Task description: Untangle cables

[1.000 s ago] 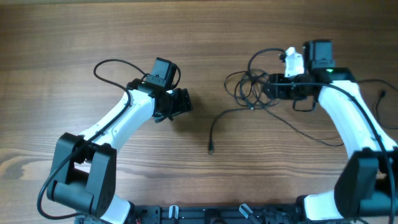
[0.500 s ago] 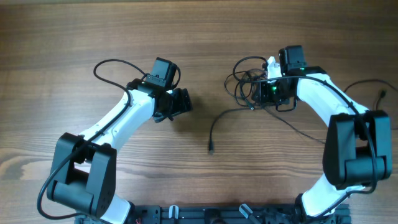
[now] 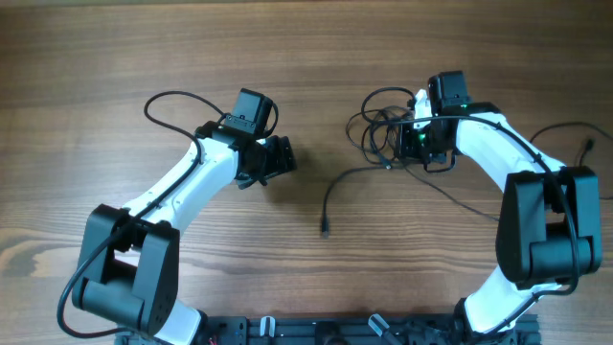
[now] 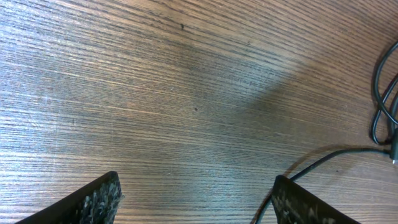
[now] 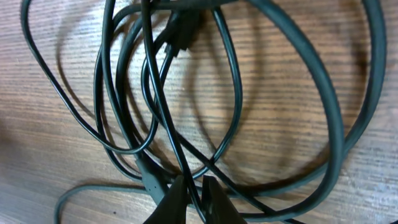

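Note:
The cables (image 3: 380, 132) lie as a loose tangle of thin dark loops at the right middle of the table. One strand runs out to a small plug end (image 3: 325, 230) nearer the front. My right gripper (image 3: 400, 142) is down in the tangle. In the right wrist view its fingertips (image 5: 176, 198) are nearly together, pinching one thin strand (image 5: 163, 118) of the loops, with a plug (image 5: 182, 34) above. My left gripper (image 3: 280, 157) is open and empty, apart from the tangle. In its wrist view its fingers (image 4: 96, 200) stand wide over bare wood, with a strand (image 4: 326, 158) by the right finger.
The table is brown wood grain. Another thin strand (image 3: 484, 209) trails from the tangle towards the right arm's base. A small cable end (image 3: 588, 145) lies at the far right edge. The left arm's own thick black cable (image 3: 170, 99) loops behind it.
My right arm swung left and turned into the tangle, and the loops shifted slightly; it is still moving slowly. The left arm has not moved.

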Tool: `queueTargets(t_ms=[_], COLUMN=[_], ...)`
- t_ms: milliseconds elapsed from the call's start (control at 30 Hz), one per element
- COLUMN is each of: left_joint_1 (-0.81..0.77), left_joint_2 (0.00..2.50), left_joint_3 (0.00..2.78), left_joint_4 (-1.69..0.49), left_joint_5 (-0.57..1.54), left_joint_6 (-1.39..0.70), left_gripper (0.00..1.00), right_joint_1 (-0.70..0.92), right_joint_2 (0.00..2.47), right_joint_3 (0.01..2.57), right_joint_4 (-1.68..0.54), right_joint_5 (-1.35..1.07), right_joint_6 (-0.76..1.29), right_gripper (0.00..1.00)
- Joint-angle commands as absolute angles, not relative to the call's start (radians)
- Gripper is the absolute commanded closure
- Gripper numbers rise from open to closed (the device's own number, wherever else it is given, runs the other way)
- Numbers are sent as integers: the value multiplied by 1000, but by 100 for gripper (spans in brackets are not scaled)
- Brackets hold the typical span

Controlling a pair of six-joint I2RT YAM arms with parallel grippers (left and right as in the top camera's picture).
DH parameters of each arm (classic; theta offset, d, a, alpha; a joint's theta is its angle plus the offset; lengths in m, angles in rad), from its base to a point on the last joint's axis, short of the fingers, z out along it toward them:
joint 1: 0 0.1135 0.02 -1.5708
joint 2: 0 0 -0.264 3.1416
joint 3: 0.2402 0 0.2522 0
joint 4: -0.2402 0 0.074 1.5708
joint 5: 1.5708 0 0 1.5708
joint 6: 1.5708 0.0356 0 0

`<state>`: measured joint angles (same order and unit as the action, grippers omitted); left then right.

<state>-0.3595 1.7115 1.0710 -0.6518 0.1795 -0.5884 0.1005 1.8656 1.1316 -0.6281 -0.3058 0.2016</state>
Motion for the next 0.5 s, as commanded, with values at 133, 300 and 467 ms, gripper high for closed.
queueTargets(t_ms=[133,300,467], left_joint_1=[-355,-355,-356], left_joint_2=[1718,1718,1718], left_joint_3=[1079,1079,1079], left_joint_4=[-655,-662,-664], left_joint_5=[166,166,166], left_joint_6=[-581,-581,-581], left_gripper=[21,21,21], right_joint_1=[105,105,105], right_joint_2=[1888,1888,1860], right_joint_3=[1086,1081,1124], right_joint_4=[-638,-638,-695], right_joint_5=[-288,-290,-422], right_joint_6=[209,212,149], right_gripper=[87,96,96])
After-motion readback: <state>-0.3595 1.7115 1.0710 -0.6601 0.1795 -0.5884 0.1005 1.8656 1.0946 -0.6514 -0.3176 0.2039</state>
